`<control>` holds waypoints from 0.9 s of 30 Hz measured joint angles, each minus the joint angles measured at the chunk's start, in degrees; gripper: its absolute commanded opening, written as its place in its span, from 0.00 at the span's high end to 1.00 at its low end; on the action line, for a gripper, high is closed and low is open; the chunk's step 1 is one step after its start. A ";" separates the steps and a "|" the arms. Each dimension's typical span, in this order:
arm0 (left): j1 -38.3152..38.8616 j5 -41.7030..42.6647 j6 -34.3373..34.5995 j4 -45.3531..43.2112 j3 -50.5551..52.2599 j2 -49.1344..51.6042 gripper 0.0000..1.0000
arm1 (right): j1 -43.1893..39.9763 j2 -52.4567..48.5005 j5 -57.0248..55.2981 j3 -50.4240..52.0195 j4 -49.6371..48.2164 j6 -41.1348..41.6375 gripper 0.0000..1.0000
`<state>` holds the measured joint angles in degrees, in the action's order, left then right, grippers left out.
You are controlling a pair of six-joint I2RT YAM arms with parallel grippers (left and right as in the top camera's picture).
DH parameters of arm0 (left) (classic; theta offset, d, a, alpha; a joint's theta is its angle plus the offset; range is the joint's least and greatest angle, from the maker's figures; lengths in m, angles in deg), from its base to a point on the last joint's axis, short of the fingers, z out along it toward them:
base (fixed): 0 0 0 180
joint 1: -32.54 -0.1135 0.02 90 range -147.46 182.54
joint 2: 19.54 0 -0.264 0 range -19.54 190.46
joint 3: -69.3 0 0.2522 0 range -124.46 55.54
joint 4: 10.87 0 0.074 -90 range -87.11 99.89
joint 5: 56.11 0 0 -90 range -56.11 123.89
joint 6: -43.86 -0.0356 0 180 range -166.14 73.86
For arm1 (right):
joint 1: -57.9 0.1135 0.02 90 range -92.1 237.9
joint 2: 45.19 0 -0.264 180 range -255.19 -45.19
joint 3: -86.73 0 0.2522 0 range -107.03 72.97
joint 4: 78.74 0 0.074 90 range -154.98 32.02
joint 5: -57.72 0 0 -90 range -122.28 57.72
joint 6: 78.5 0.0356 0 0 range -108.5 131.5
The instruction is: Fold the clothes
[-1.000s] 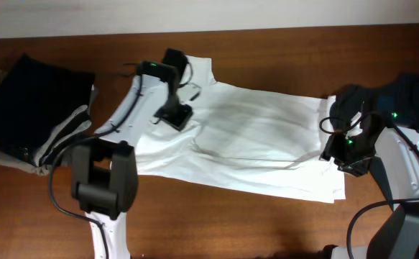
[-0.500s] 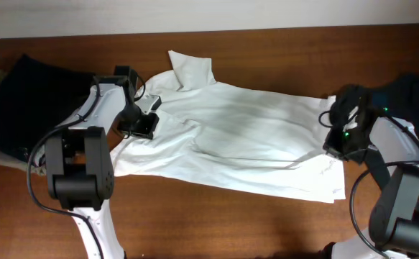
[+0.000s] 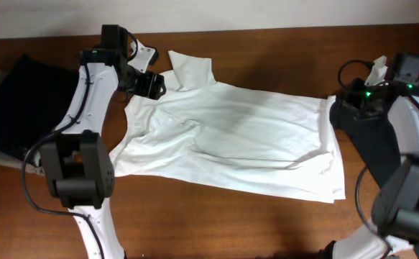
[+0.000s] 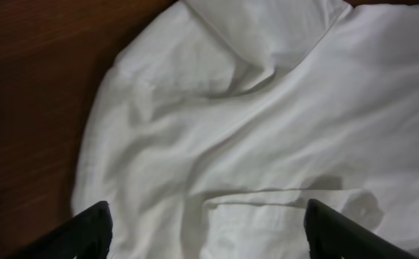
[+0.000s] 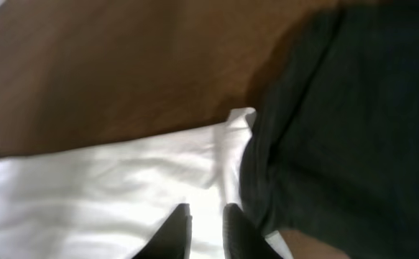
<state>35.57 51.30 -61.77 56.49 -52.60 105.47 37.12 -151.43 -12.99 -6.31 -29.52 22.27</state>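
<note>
Overhead camera looks down at a slant from well back, taking in the table [image 3: 281, 43] side to side. Left wrist view hangs close over the white shirt [image 4: 266, 144] at its collar end. Right wrist view sits low at the shirt's opposite edge, beside the dark garment [image 5: 353, 108]. All three share that shirt.

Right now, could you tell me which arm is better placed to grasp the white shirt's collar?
Left: the left gripper hovers open beside the collar; the right gripper sits at the hem by the dark shirt.

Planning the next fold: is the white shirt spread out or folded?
Partly folded, wrinkled: the white shirt lies full length across the table, collar and hem at opposite ends.
</note>
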 measured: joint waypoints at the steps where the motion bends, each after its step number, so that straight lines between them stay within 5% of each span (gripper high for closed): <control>1: 0.07 0.02 -0.20 -0.15 0.00 0.66 0.38 | -0.02 -2.47 -0.13 0.00 -0.81 0.52 0.94; 8: 0.02 0.02 -0.20 -2.62 0.02 4.13 0.45 | -0.02 -13.35 -5.79 -0.79 -1.86 5.81 0.96; 11: 0.02 0.00 -0.20 -4.44 0.02 4.13 0.36 | -0.35 -13.27 -13.44 -1.68 -0.35 7.74 0.95; 16: 0.02 0.04 -0.07 -6.27 0.02 4.13 0.23 | -5.40 -12.72 -12.52 -1.73 0.04 6.40 0.62; 22: 0.02 2.16 0.02 -10.43 -0.07 4.13 0.22 | -3.37 -9.64 5.57 -4.81 1.73 -2.86 0.51; 27: 0.04 4.13 0.07 -17.00 -3.74 5.42 0.22 | 0.50 -8.87 5.81 -5.14 0.72 -3.82 0.42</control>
<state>35.61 55.43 -61.71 39.49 -56.34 110.89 37.62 -160.30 -7.17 -11.45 -28.79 18.44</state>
